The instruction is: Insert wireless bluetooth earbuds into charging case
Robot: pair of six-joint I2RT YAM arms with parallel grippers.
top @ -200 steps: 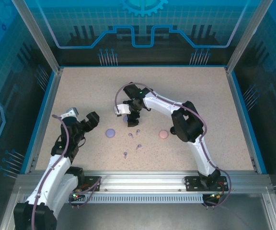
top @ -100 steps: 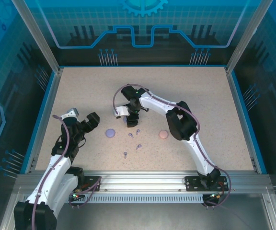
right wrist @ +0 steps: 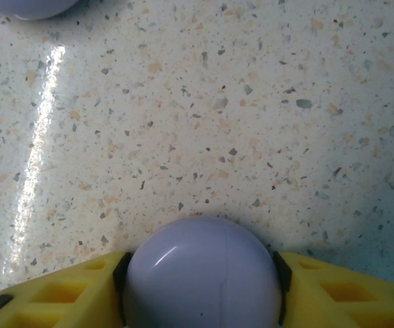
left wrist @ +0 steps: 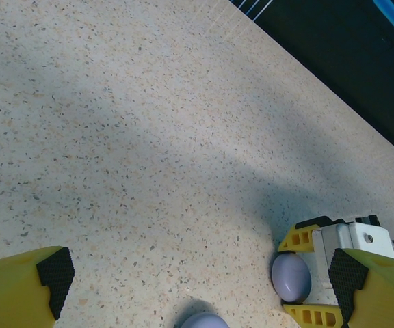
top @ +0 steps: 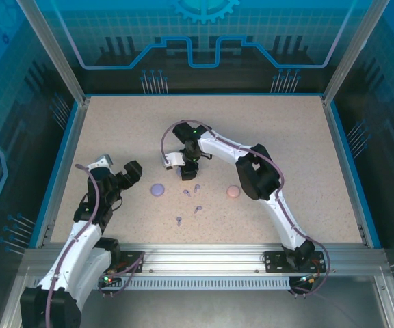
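Clasping a lavender case [right wrist: 200, 270] between its yellow fingers, the right gripper [right wrist: 200, 280] is setting its black pads [right wrist: 121, 273] against both sides of the round shell. The case is sitting on the speckled table [right wrist: 204, 116]. In the overhead view this gripper [top: 185, 171] is standing near the middle of the table with the case [top: 180, 172] under it.

Four tiny lavender earbuds [top: 187, 193] are lying loose on the surface just on the near side of that gripper. Two are lying close to it and two nearer the arm bases, and none is sitting in a case. A second lavender case [top: 157, 190] is resting to their left and a pink case [top: 233, 192] to their right, each apart from the earbuds.

Farther left, the left gripper [top: 124, 173] is hanging over the table with its jaws spread wide and nothing between them. Its wrist camera is looking past its own fingertips [left wrist: 55, 273] at the right gripper's clasped case [left wrist: 291, 277].
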